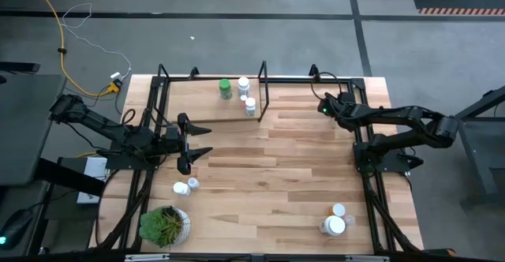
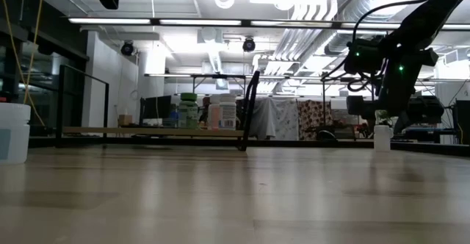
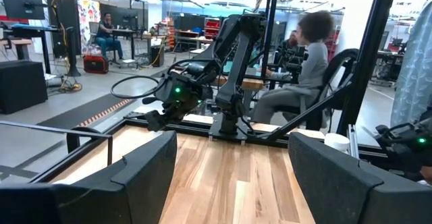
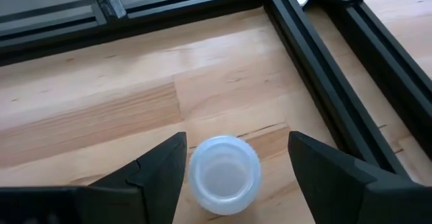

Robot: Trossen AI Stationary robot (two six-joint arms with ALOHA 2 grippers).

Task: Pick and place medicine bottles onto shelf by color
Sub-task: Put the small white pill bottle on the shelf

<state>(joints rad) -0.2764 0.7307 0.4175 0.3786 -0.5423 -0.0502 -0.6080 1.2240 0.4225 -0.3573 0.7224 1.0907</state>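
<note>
Setting: wooden table (image 1: 276,175) in a big open lab, cables on the grey floor, a person seated well beyond the far edge in the left wrist view.

Shelf: the shelf (image 1: 207,104) sits at the back of the table, left of centre. It already holds a green bottle (image 1: 226,88) and what looks like three pale bottles (image 1: 246,96) bunched just beside it, so I'd say roughly a third to half of the job is done. One of those might be orange-ish in the low view, honestly can't tell.

Still loose: two small white bottles (image 1: 185,186) near the plant (image 1: 164,224) at front left, and three more bottles (image 1: 334,221) at front right, one of them orange with a white cap.

Right gripper (image 4: 236,153): hanging over the back right corner, pointing down, fingers spread wide on either side of a white-capped bottle (image 4: 224,173) standing on the table. Nothing clamped yet, looks to me like it's lining up for the next grab.

Left gripper (image 1: 197,142): parked over the left side of the table in front of the shelf, fingers apart and empty.

Left to do: by my count about six bottles to go, the one under the right gripper probably first.
</note>
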